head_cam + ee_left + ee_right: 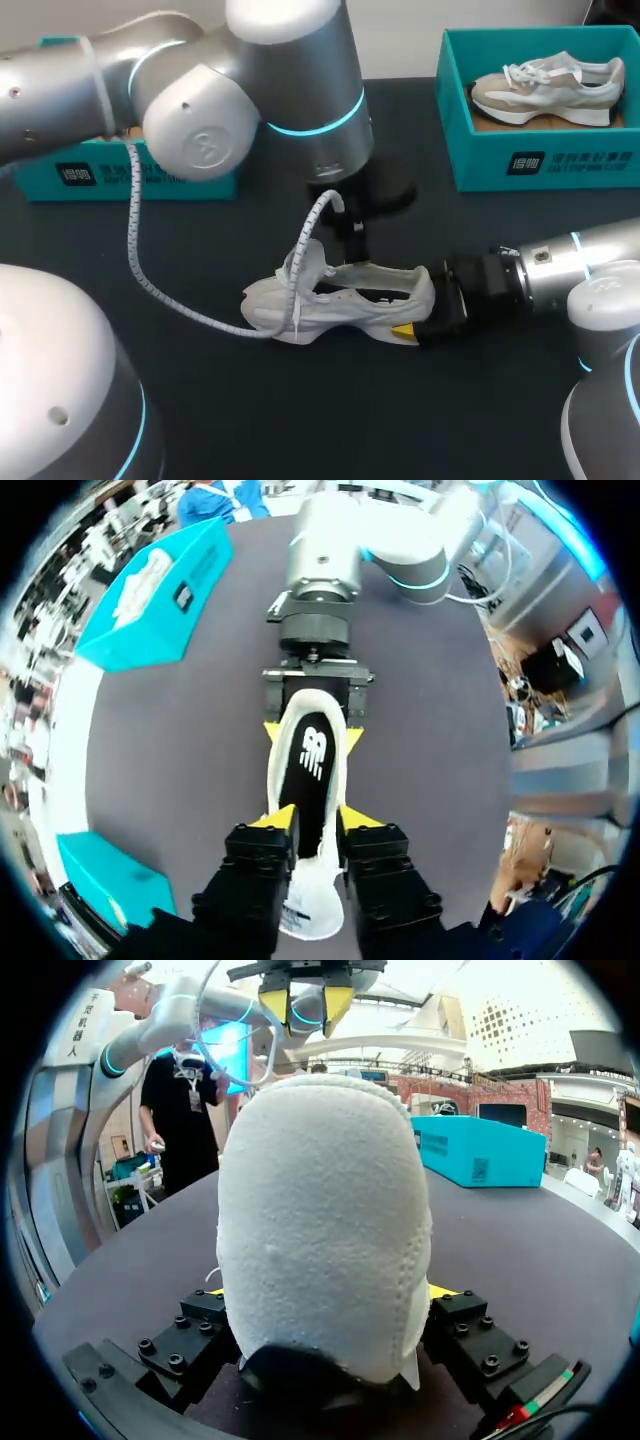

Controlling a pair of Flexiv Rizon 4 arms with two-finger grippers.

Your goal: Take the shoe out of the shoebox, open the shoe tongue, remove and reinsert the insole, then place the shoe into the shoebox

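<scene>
White shoe (300, 315) sits unboxed on the dark worktop (300, 420), heel clamped by the right hand (420, 310), left hand (318, 820) poised narrowly parted over the black insole (312, 750) inside it, so pulling, refitting and boxing seemingly remain.

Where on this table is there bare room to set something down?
Free: the table strip between the shoe and the arms' bases, and the patch between shoe and right shoebox. Crowded: the centre, where left gripper and right gripper meet the shoe.
</scene>
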